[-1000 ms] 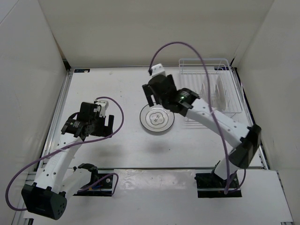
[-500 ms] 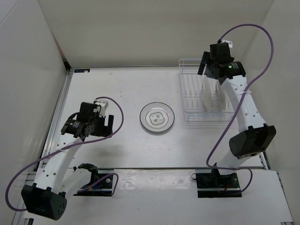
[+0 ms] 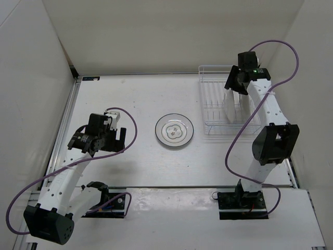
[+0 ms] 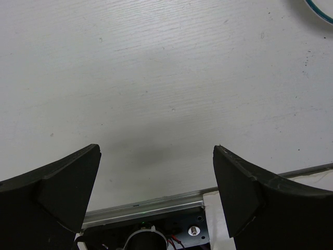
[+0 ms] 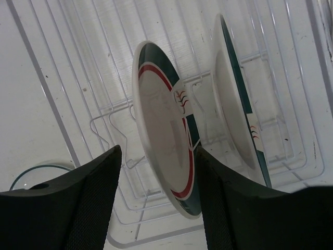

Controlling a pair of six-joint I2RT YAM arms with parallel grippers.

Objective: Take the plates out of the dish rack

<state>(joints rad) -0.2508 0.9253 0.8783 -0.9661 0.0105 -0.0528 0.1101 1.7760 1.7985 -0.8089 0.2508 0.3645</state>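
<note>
The white wire dish rack (image 3: pixel 213 112) stands at the back right. Two white plates with dark green rims stand on edge in it, the left one (image 3: pixel 229 104) and the right one (image 3: pixel 244 105). In the right wrist view the nearer plate (image 5: pixel 161 130) shows a red ring; the other (image 5: pixel 231 99) stands behind it, both among the rack wires (image 5: pixel 99 120). My right gripper (image 3: pixel 233 87) is open, its jaws (image 5: pixel 157 156) straddling the nearer plate's edge. A third plate with a flower centre (image 3: pixel 175 130) lies flat on the table. My left gripper (image 3: pixel 118 136) is open and empty (image 4: pixel 156 151).
The white walls stand close behind and to the right of the rack. The flat plate's rim shows in the left wrist view (image 4: pixel 320 10) and the right wrist view (image 5: pixel 31 174). The table's front rail (image 4: pixel 151 205) lies below the left gripper.
My right arm swung from above the flat plate to the rack, then settled over the left standing plate. The left arm has not moved.
</note>
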